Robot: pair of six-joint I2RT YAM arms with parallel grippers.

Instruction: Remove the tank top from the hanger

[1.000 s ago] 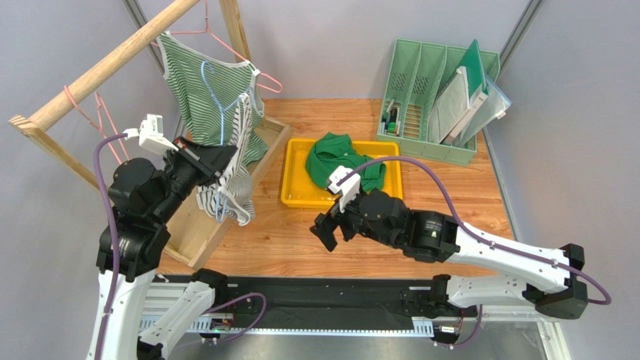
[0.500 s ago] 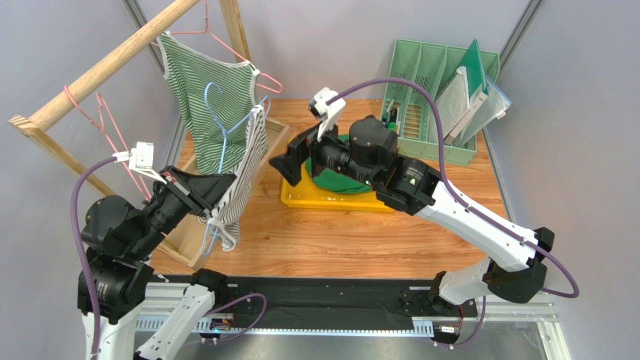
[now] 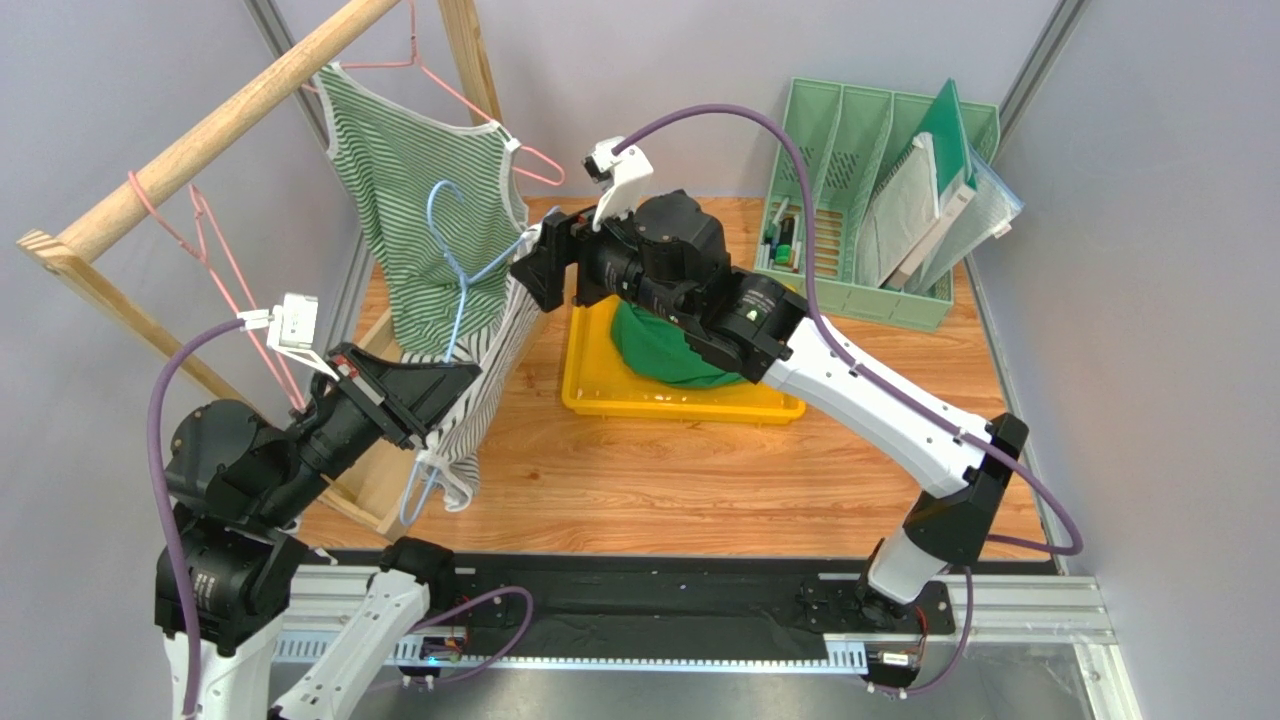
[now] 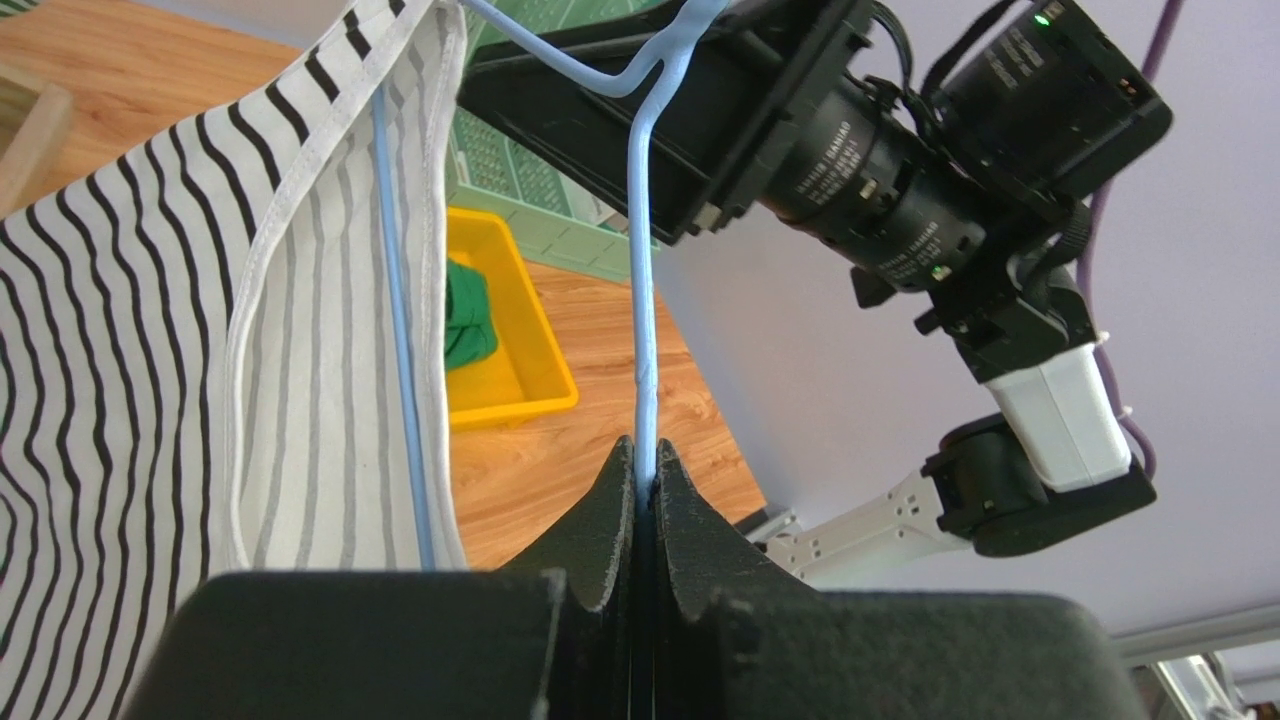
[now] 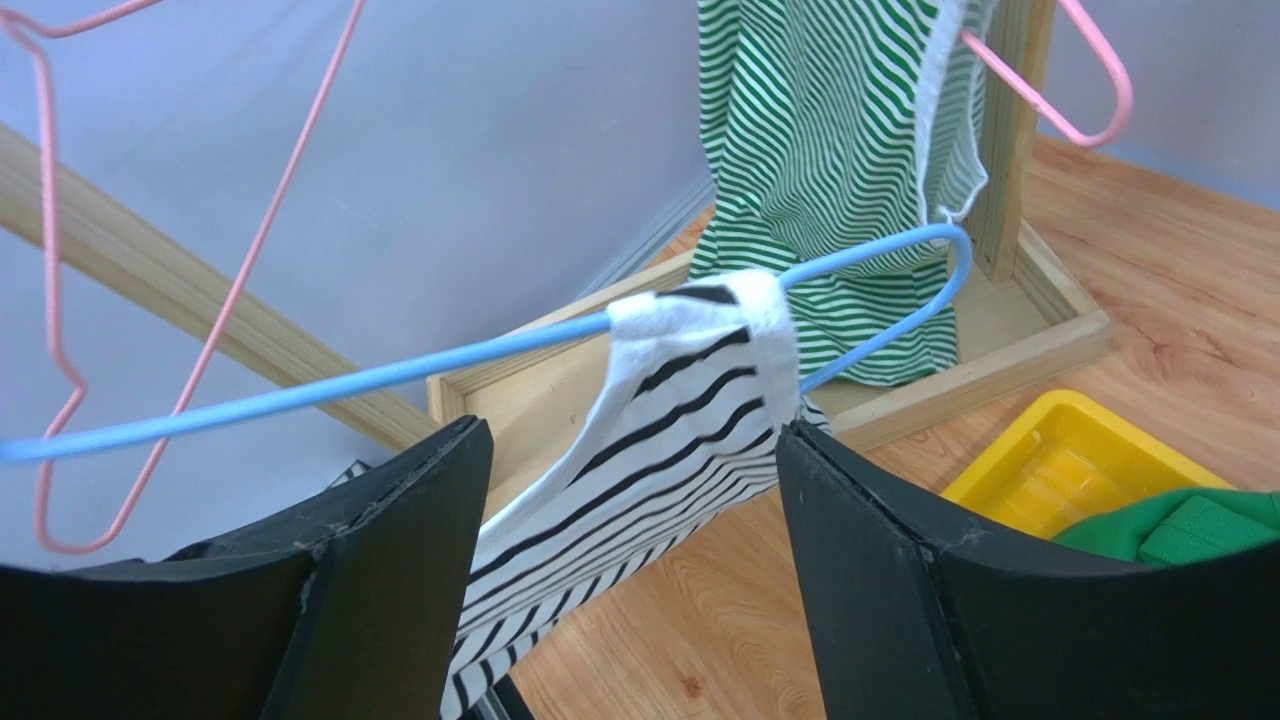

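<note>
Left fingers (image 3: 421, 393), seen from above, hold the hanger (image 3: 455, 270) near the tabletop's (image 3: 676, 465) left edge. The tank top (image 3: 489, 368) hangs on it, so I judge nothing is off yet. Only my left wrist view shows those fingers pinched shut on the hanger. Only my right wrist view shows my right fingers (image 5: 376, 570) spread around one strap (image 5: 706, 353), not gripping.

Yellow tray (image 3: 661, 405) holding green cloth (image 3: 664, 354), green file rack (image 3: 819, 165) behind it, wooden clothes rail (image 3: 196, 138) at left, wood tabletop (image 3: 676, 480)
</note>
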